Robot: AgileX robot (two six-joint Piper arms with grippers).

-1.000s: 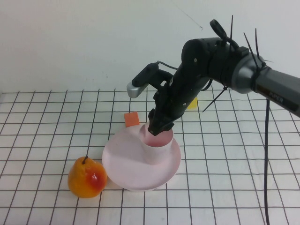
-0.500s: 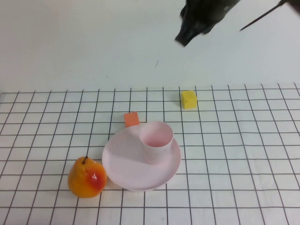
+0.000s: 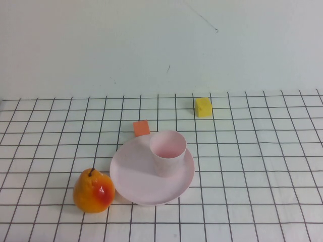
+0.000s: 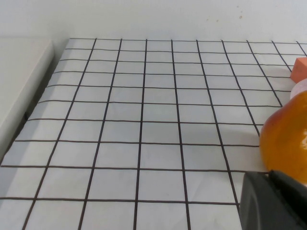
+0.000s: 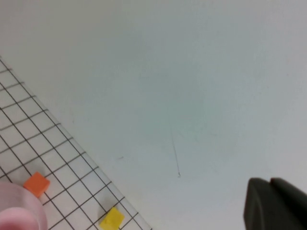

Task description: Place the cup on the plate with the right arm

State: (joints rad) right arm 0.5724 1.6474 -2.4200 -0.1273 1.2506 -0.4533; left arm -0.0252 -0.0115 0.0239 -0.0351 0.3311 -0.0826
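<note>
The pale pink cup stands upright on the far right part of the round pale pink plate. Neither arm shows in the high view. The right gripper shows only in the right wrist view, raised high with the white wall behind it; its fingers lie together and hold nothing. The cup's rim shows far below it. The left gripper hovers low over the grid cloth beside the pear, with its fingers together and empty.
An orange-red pear lies just left of the plate. A small orange cube sits behind the plate and a yellow cube lies farther back right. A white wall closes the far side of the grid cloth.
The right arm let go of the cup, rose up and to the right, and has left the high view. The cup stays on the plate.
</note>
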